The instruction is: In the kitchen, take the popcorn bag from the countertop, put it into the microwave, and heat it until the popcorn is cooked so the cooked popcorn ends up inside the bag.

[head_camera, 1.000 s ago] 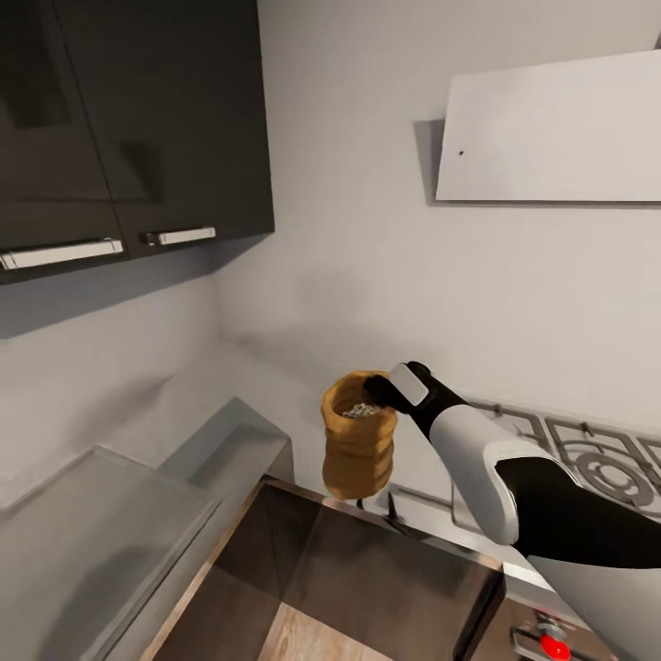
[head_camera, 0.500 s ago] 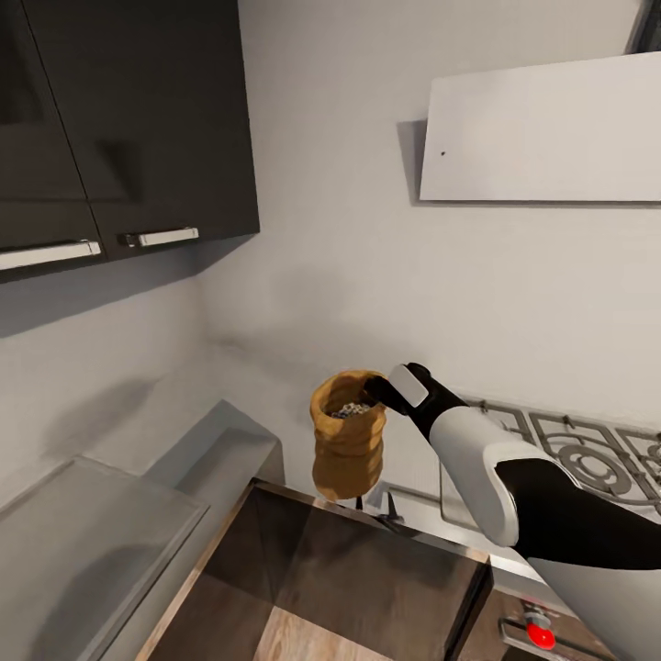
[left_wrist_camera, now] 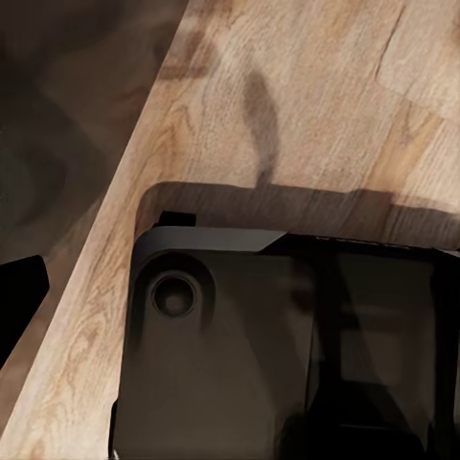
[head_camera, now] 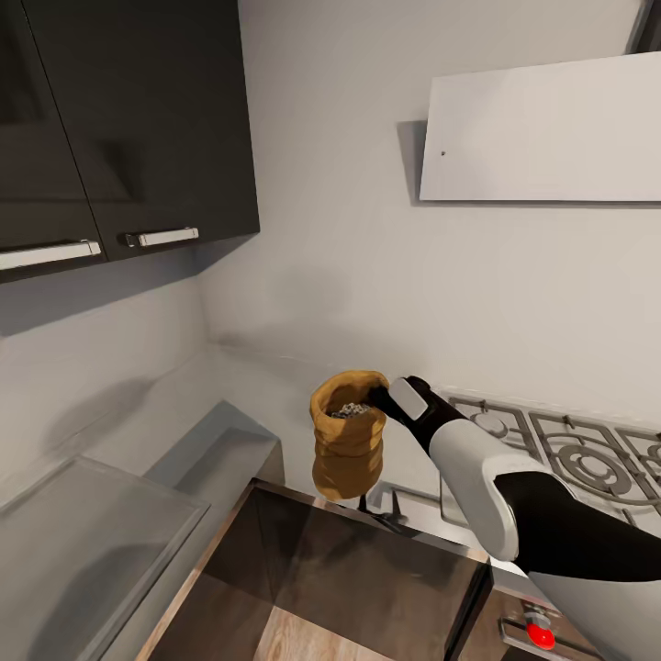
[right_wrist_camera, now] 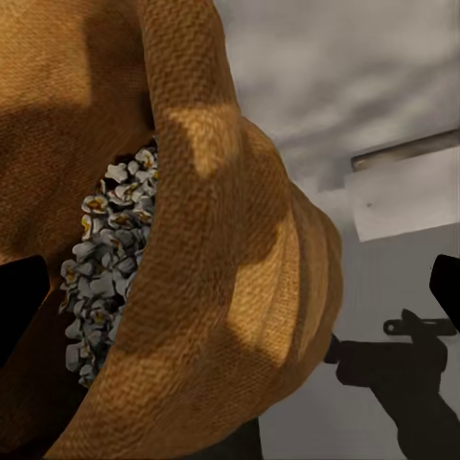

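The right end effector [head_camera: 384, 401] is open at the rolled rim of the popcorn bag [head_camera: 347, 447] — the bag is standing on the grey worktop [head_camera: 262, 390], left of the gas hob [head_camera: 551, 450]. If held by the rim alone, the bag would probably be at risk of tipping or slipping and spilling its popcorn [right_wrist_camera: 105, 259] — white kernels are filling its mouth.

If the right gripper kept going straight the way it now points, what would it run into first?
The right gripper is open at the popcorn bag's rim, so the bag comes first. Beyond lies the corner's grey wall, though depth is unclear.
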Controlling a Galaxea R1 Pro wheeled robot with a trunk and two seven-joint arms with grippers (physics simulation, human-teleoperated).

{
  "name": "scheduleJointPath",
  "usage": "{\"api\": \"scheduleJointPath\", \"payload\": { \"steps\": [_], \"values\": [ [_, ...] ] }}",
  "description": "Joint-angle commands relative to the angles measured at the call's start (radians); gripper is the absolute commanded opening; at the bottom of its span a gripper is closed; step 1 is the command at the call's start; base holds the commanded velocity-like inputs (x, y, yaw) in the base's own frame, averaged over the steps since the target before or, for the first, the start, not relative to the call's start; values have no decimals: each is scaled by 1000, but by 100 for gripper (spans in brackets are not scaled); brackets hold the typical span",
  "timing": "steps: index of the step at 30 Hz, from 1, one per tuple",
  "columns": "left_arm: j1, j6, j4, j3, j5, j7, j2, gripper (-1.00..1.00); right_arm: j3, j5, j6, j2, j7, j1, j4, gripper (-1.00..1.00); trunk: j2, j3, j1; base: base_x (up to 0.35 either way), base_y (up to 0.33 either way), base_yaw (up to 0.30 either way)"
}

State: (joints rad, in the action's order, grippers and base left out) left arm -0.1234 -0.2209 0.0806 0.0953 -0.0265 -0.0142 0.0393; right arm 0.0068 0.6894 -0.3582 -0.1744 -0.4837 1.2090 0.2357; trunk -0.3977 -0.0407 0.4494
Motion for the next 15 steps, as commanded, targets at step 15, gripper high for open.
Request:
{"api": "scheduleJointPath", "payload": {
  "steps": [15],
  "values": [
    [-1, -3, -1, 6, -3, -2, 0, 100, 1, 4, -15, 0, 38, -2, 1, 100, -2, -2, 1, 0, 0, 0]
  ]
}}
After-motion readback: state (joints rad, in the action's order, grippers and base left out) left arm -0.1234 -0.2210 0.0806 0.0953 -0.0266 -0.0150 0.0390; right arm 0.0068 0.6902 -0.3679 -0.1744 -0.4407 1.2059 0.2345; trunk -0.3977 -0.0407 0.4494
